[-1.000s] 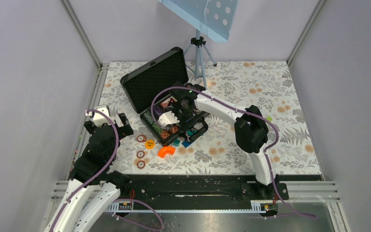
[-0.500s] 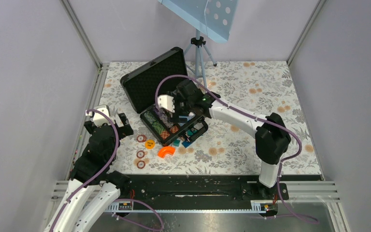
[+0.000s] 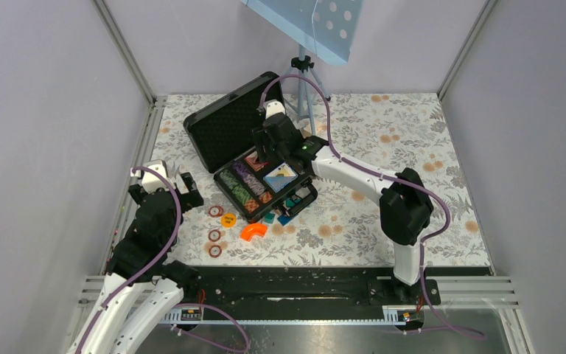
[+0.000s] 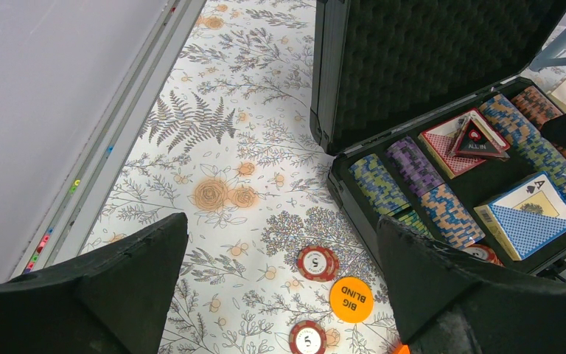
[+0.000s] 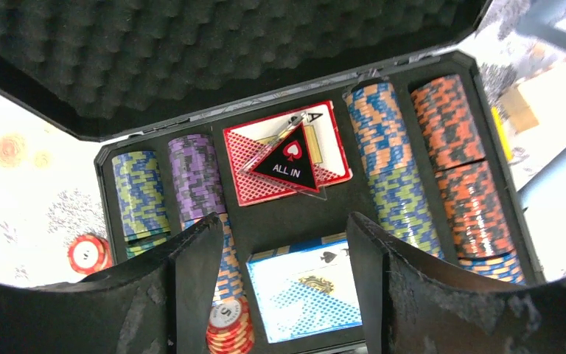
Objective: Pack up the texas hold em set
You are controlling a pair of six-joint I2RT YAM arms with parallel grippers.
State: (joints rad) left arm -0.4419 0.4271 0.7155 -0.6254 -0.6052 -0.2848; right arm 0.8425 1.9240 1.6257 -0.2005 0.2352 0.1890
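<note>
Right now my right gripper (image 5: 280, 228) hangs over the open briefcase (image 5: 228, 51), fingers spread wide with nothing between them. Directly below it sits the red deck (image 5: 243, 173), with the ALL IN marker (image 5: 289, 162) lying askew on it, and nearer the wrist the blue deck (image 5: 306, 295). The chip rows (image 5: 387, 169) fill the slots to either side. I judge both decks are seated in their recesses, so this hand has nothing to hold and stands open for the next piece.

My left gripper (image 4: 280, 243) is likewise spread and empty, high over the table. Just ahead of it, outside the case's front wall, lie the loose chips (image 4: 318, 262) and the orange BIG BLIND button (image 4: 351, 298). To my eye those must go in before the lid comes down, and the left arm is the nearer one.
</note>
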